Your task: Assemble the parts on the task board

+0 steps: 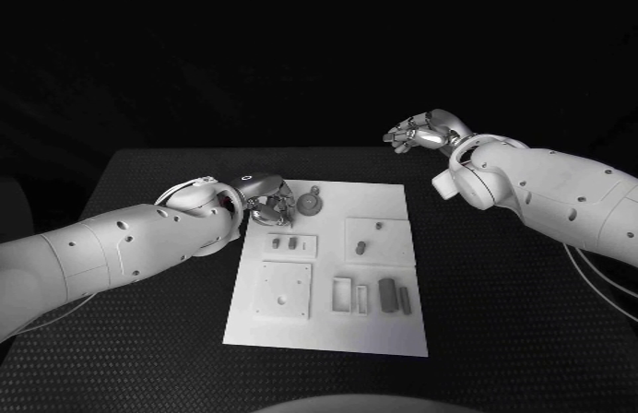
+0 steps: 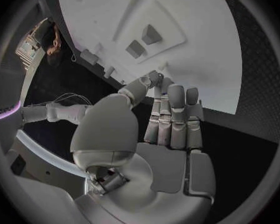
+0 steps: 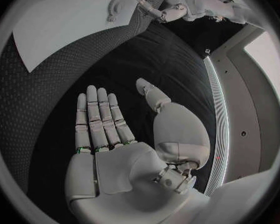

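Observation:
The white task board (image 1: 333, 325) lies in the middle of the table, with small grey parts on it. A round part (image 1: 310, 203) sits near its far left corner, and two long parts (image 1: 387, 295) lie towards the near right. My left hand (image 1: 266, 201) hovers at the far left corner, just beside the round part. In the left wrist view its fingers (image 2: 171, 117) are bent, the thumb meets the index finger, and a small part is pinched between them. My right hand (image 1: 426, 135) hangs past the board's far right corner, palm flat and empty (image 3: 105, 149).
Small blocks (image 2: 151, 34) stand on the board (image 2: 190, 59) ahead of my left hand. Black table (image 1: 518, 321) surrounds the board on all sides. The right wrist view shows the board's corner (image 3: 71, 20) with my left hand (image 3: 159, 7) beyond it.

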`<state>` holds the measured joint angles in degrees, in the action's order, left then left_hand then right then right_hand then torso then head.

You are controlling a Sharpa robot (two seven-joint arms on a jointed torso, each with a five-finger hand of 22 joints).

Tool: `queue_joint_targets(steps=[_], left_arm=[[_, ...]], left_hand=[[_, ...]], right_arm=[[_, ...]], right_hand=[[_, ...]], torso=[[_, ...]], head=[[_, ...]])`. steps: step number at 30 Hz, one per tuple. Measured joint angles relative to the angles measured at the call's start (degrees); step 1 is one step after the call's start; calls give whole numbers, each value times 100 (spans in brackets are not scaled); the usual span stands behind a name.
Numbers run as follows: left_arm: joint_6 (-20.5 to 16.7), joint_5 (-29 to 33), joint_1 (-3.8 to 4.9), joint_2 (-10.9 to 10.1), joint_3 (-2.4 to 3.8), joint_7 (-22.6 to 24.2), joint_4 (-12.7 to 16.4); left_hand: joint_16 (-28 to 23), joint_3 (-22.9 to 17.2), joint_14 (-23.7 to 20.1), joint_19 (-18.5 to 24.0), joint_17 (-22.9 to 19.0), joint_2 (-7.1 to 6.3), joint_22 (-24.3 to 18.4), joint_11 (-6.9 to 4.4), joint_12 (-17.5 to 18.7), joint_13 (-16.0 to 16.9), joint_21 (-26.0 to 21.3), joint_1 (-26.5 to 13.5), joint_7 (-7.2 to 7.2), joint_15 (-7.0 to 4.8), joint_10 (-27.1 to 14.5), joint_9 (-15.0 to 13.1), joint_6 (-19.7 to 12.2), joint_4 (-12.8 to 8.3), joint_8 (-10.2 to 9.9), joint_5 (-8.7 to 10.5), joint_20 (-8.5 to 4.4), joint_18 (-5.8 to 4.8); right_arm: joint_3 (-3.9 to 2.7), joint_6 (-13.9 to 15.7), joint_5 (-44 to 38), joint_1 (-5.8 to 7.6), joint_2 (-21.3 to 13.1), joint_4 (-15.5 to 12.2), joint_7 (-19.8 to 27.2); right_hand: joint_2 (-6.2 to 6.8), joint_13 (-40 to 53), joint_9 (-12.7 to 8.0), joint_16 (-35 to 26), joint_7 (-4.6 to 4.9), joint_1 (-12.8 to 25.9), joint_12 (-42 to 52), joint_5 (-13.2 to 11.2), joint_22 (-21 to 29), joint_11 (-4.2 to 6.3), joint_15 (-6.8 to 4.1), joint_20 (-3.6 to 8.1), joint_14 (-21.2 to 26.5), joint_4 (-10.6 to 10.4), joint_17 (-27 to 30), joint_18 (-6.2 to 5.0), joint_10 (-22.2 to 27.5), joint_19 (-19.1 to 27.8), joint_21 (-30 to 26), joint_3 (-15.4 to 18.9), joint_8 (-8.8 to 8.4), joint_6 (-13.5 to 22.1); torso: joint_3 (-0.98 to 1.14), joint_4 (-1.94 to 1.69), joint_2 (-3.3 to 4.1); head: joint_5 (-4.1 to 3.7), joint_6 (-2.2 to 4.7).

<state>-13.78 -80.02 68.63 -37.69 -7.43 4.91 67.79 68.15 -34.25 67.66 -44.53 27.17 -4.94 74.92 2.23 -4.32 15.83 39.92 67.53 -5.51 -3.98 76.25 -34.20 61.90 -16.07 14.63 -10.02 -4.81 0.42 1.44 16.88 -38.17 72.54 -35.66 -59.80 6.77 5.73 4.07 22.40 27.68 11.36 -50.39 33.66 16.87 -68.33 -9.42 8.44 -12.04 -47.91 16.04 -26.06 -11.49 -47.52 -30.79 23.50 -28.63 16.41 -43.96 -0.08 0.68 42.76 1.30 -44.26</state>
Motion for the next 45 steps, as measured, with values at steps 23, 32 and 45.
queue_joint_targets(steps=[23,32,45], left_arm=[[170,-154,2,57,-1,-65,-61],[214,-180,9,69,3,-67,-74],[304,-207,16,73,7,-86,-46]], left_hand=[[22,-24,0,0,-4,-27,0,16,16,2,0,25,24,2,15,10,1,-6,-12,10,0,0],[22,-24,17,0,-4,-35,0,16,16,2,0,33,9,-8,16,8,14,-6,-2,11,0,0],[21,-23,40,0,-8,-37,0,15,16,1,0,33,9,0,15,15,13,-7,-4,12,0,0]], right_arm=[[0,0,0,0,1,-1,0],[0,-1,0,0,-7,0,0],[0,-1,0,0,-8,-1,0]], right_hand=[[0,0,-5,0,0,0,0,0,-11,0,0,0,0,0,0,0,0,0,0,0,0,0],[0,0,-4,0,0,0,0,0,-11,0,-7,0,-7,0,0,-1,0,0,0,0,0,0],[0,0,-9,0,0,0,0,0,-17,0,-8,0,-8,0,0,0,0,0,0,0,0,0]], torso=[[-4,7,1],[-1,10,2],[-2,9,3]], head=[[33,-20],[32,-20],[31,-32]])
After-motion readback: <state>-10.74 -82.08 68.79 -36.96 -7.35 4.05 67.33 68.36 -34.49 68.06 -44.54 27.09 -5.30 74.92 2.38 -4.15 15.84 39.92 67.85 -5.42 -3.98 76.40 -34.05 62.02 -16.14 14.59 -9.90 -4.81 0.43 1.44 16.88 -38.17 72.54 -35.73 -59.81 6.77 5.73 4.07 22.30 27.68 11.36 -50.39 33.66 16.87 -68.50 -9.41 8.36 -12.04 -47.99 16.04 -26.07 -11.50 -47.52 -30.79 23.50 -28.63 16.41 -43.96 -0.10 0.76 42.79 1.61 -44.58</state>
